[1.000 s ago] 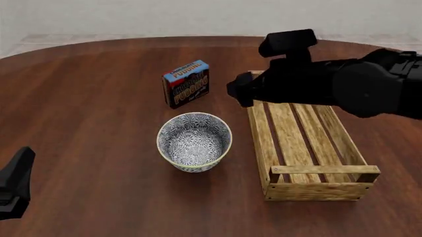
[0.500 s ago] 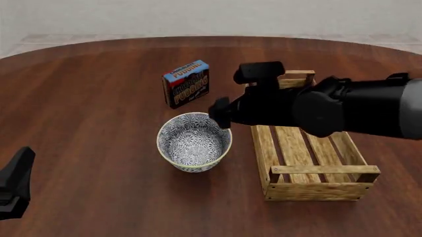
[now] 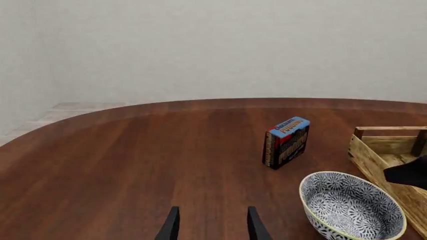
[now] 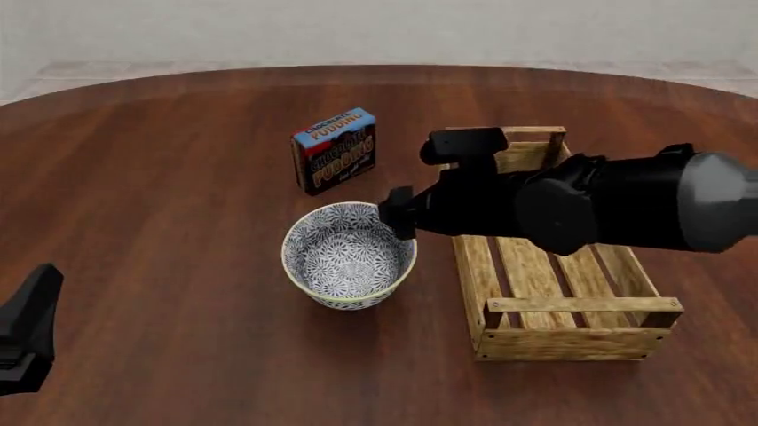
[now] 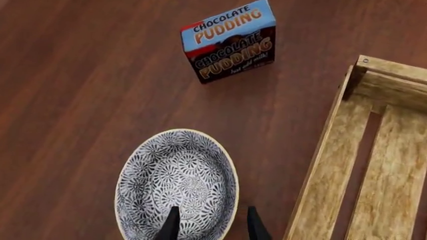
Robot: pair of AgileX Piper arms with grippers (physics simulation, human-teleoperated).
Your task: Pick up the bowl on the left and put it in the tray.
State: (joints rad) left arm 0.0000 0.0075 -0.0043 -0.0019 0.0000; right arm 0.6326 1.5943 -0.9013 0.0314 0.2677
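Note:
The bowl, white with a dense dark-blue pattern and a pale rim, stands upright on the table left of the tray, a long light-wood crate with a slatted bottom. My right gripper hangs over the bowl's right rim, reaching across the tray's far end. In the right wrist view its open fingers straddle that rim of the bowl, with the tray beside it. My left gripper is open and holds nothing, low at the front left, far from the bowl.
A chocolate pudding box stands upright just behind the bowl, also seen as the pudding box and the pudding box. The round wooden table ends at a curved far edge before a pale wall.
My right arm has swung left from above the tray's far end and come down to the bowl's right rim. The left arm, bowl, tray and box have not moved.

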